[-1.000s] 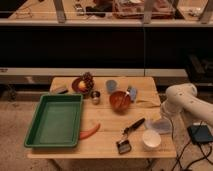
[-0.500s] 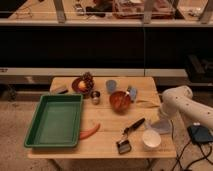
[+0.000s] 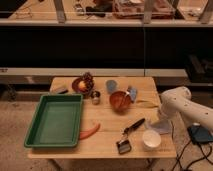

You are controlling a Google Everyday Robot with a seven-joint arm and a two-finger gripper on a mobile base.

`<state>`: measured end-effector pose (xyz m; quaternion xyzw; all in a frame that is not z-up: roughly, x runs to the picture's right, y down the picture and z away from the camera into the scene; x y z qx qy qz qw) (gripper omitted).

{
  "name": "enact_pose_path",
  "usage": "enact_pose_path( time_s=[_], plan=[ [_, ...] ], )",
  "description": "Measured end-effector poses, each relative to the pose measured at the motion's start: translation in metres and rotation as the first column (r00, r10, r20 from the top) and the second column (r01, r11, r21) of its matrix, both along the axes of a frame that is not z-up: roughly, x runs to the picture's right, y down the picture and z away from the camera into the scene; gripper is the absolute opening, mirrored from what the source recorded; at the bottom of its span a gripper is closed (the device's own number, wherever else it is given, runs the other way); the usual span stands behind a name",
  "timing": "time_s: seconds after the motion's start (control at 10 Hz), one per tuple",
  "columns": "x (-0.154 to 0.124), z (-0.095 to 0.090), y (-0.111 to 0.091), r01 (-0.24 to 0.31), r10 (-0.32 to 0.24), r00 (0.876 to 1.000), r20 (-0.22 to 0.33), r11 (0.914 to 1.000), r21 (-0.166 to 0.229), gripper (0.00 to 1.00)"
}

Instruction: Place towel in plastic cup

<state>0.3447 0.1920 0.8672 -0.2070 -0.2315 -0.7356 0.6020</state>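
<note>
The camera view shows us a light wooden table (image 3: 107, 144) from the front and above, and we take the round red-brown bowl (image 3: 120, 100) near its middle as our landmark. The small light blue plastic cup (image 3: 111, 86) stands upright just behind and slightly left of that bowl, and we see nothing in it. The small pale grey-blue towel (image 3: 156, 128) lies crumpled on the table to the right of the bowl and nearer to us, well apart from the plastic cup. The white robot arm (image 3: 181, 102) reaches in from the right of the bowl and bends down toward the table. Its gripper (image 3: 162, 120) sits low, right at the towel's upper edge. We cannot tell whether the gripper is open or closed, or whether it has hold of the cloth. A wide white cup (image 3: 151, 139) stands just in front of the towel, farther from the bowl. A black long-handled brush (image 3: 129, 135) lies slanted in front of the bowl. A small shiny metal cup (image 3: 95, 96) stands just left of the bowl. A dark round dish (image 3: 81, 85) sits beyond it to the left and behind. An orange carrot-shaped piece (image 3: 90, 131) lies front-left of the bowl. A green rectangular plastic tray (image 3: 54, 120) fills the table's left side, far left of the bowl.
</note>
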Motion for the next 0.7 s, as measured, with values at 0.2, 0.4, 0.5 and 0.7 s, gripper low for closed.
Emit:
enact_pose_path(
  time_s=[0.2, 0.4, 0.5, 0.7],
  plan=[
    [0.0010, 0.0010, 0.0009, -0.002, 0.002, 1.000, -0.004, 1.0000, -0.004, 0.70],
    [-0.0022, 0.0008, 0.0017, 0.003, -0.003, 1.000, -0.003, 0.9999, -0.011, 0.49],
    [-0.0025, 0.0003, 0.0019, 0.008, -0.009, 1.000, -0.006, 0.9999, -0.011, 0.41],
    [-0.0043, -0.0011, -0.0003, 0.016, -0.016, 1.000, -0.008, 0.9998, -0.008, 0.18]
  ],
)
